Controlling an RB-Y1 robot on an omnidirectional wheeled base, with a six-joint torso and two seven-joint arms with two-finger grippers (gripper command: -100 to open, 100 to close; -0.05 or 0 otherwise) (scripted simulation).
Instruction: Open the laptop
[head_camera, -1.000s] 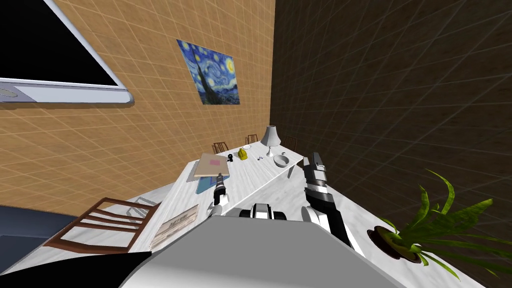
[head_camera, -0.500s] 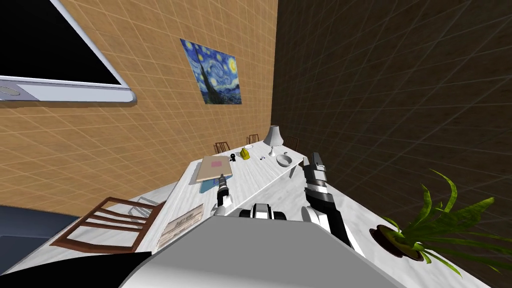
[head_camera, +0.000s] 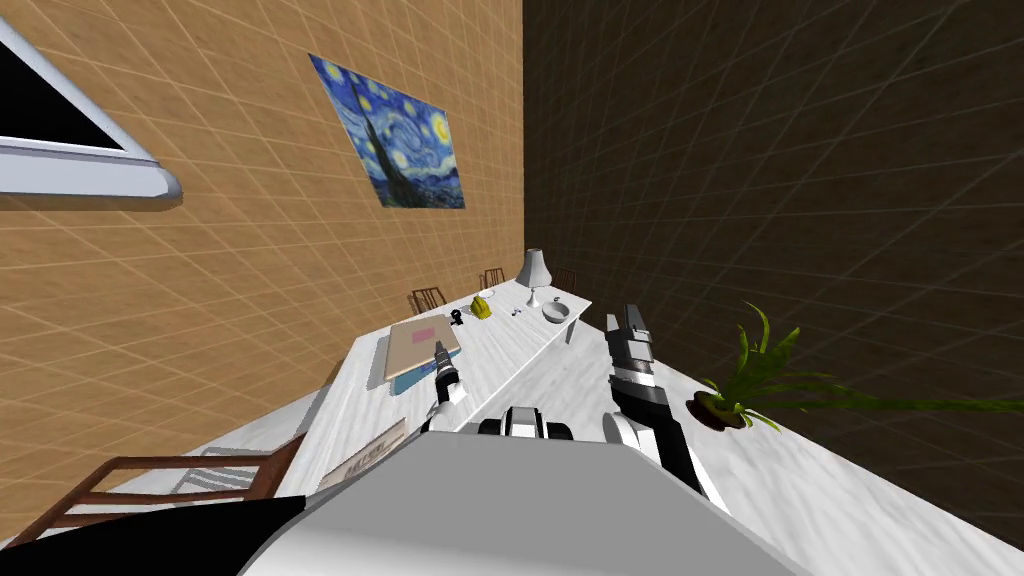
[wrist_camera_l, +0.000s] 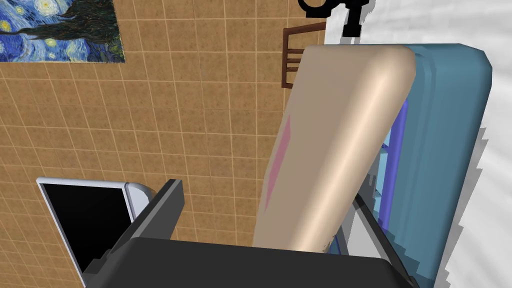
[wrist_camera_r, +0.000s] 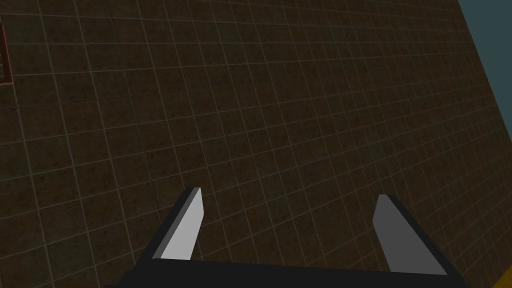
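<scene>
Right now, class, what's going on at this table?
The robot stands at a long white table, working on a laptop with its left gripper. Its open fingers straddle the edge of the tan lid, one of them tucked between lid and blue base. The lid is tilted up a little from the base, far from fully open. The right gripper is open, off to the right, holding nothing.

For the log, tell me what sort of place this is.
Likely a dining or living room at home: a long white table with wooden chairs, a painting on the wall, a potted plant.
</scene>
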